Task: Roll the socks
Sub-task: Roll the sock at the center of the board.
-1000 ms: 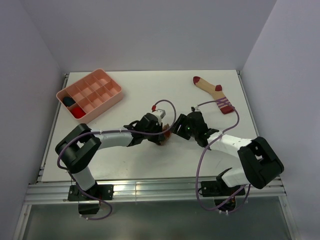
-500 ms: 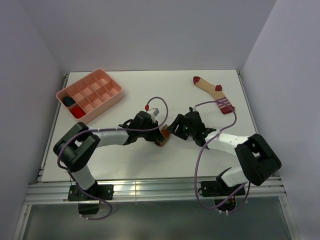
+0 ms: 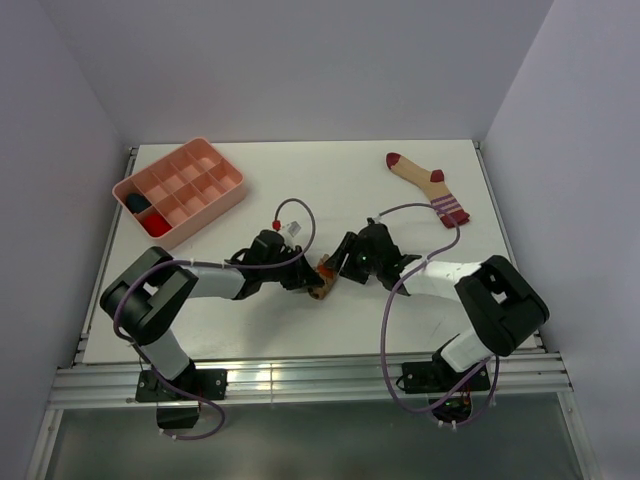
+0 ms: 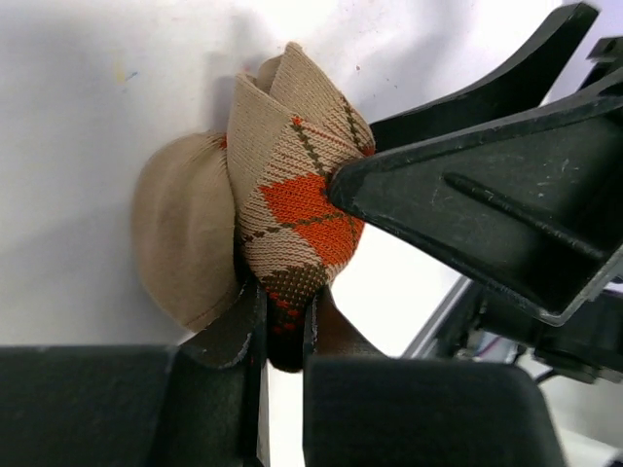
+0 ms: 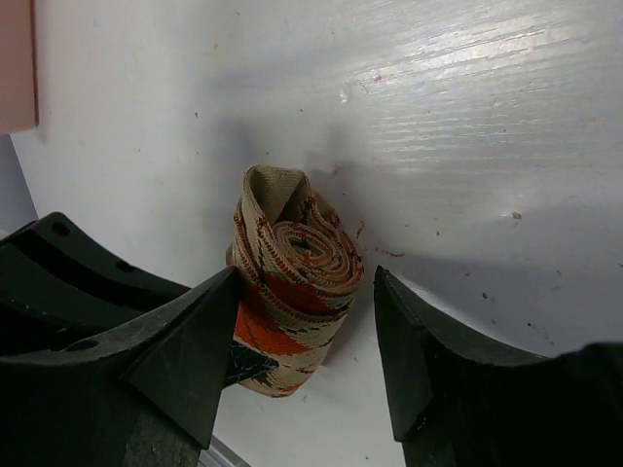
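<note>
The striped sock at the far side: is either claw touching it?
No, the striped sock lies alone, while the left claw and right claw meet at the argyle sock.

- The left arm (image 3: 215,278) has a white tube link set between bulky black joint housings with rounded corners.
- The right arm (image 3: 448,282) is built alike, with white links and glossy black joint blocks.
- A thin purple cable (image 3: 392,320) runs in loose loops along each arm; the left arm's loop ends in a small red-and-white plug (image 3: 278,225).
- Each arm rises from a black base plate (image 3: 182,386).
- The left gripper (image 4: 280,326) has matte black fingers (image 4: 226,341), flat-sided and blocky toward the body.
- The right gripper (image 5: 307,282) has matte black, wedge-shaped fingers (image 5: 180,355) with raised edges that taper to blunt tips.
</note>
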{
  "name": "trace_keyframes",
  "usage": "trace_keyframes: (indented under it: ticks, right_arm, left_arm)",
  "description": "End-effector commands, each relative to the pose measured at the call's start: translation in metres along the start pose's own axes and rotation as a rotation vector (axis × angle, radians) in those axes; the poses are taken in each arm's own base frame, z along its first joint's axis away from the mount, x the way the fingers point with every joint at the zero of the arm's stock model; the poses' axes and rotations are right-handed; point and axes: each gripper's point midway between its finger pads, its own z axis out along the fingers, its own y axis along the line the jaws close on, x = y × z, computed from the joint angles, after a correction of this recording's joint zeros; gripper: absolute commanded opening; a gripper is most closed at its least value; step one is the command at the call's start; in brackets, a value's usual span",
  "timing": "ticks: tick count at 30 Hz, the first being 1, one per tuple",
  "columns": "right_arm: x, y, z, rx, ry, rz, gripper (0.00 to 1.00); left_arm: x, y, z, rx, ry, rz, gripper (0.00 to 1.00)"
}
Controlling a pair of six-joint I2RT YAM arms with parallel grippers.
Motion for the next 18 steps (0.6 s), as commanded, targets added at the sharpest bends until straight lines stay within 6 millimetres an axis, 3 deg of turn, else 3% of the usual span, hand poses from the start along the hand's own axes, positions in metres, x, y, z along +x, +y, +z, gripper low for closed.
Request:
trace_keyframes:
  ticks: [1, 9, 18]
  right_arm:
    - [-0.008, 0.024, 0.002, -0.057, -0.011, -0.005, 0.64]
    - [0.004, 0.034, 0.007, -0.058, 0.045, -0.032, 0.64]
    - [0.018, 0.020, 0.017, -0.003, 0.106, -0.015, 0.61]
  left_arm:
    - [0.020, 0.025, -0.008, -0.052, 0.054, -0.117, 0.01]
    - [0.024, 0.030, -0.003, -0.040, 0.067, -0.159, 0.01]
    - [0.021, 0.041, -0.001, -0.007, 0.060, -0.229, 0.01]
